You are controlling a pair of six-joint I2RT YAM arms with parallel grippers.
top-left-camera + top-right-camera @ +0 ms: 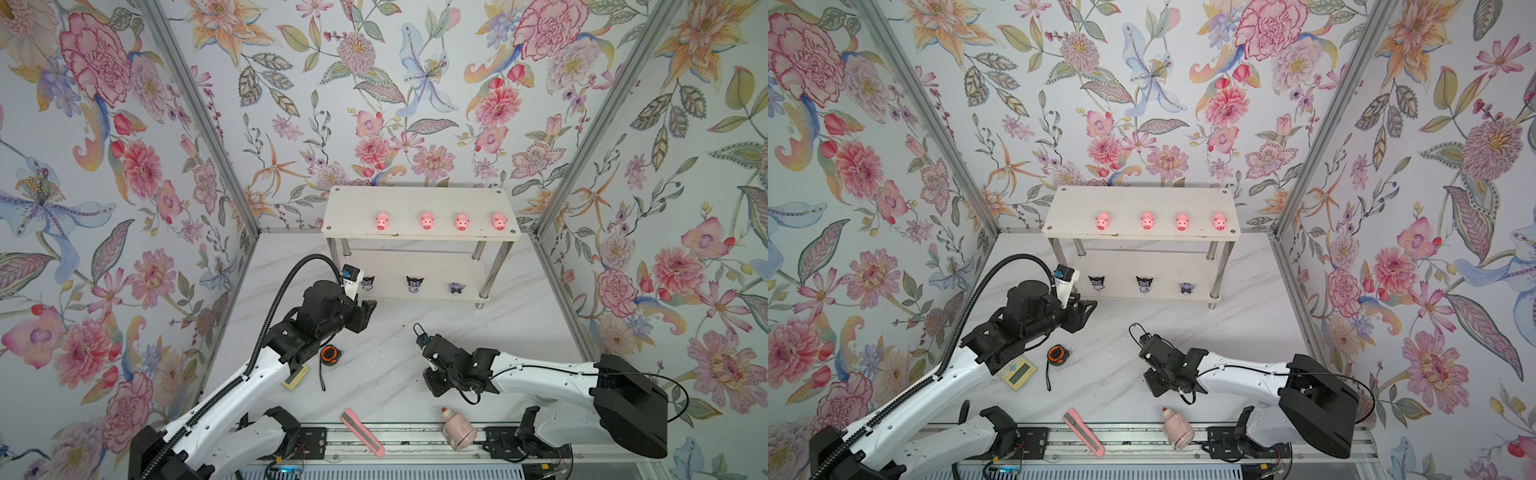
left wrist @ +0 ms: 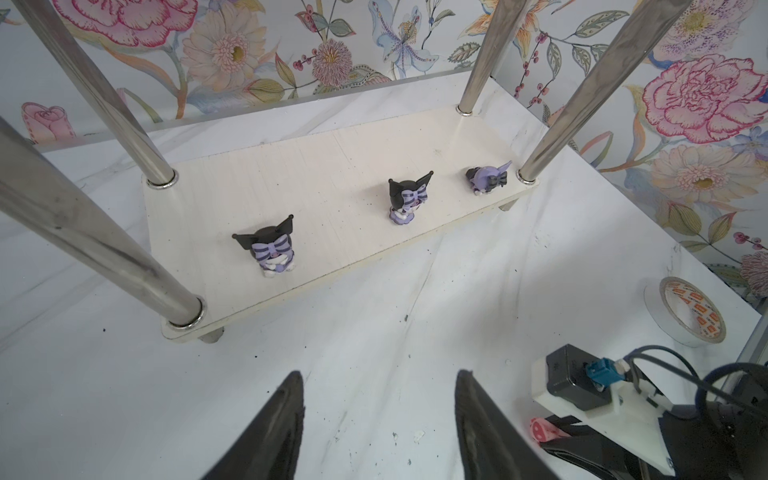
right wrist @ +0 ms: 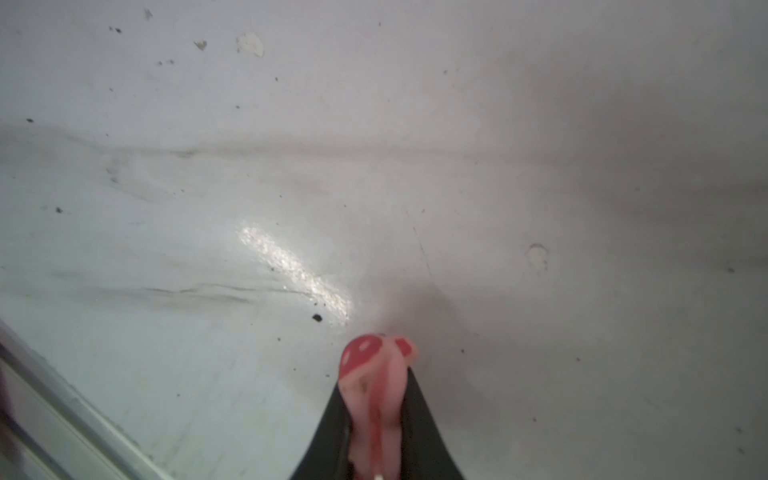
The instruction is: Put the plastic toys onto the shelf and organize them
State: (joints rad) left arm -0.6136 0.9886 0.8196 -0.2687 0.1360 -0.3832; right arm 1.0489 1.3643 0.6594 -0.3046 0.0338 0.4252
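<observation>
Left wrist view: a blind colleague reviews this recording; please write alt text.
Three tiny purple-white figurines with black horned heads sit in a row on the lower board of the white shelf. The left gripper stands open and empty before it; at the edge, the right gripper pinches a pink toy pig.

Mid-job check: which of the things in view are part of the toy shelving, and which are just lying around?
Job: shelf; four pink pigs on its top board; three horned figurines on its lower board; fifth pig in the right pincer.
Lying about: tape measure; calculator; pink box cutter; pale pink bottle; tape roll.
</observation>
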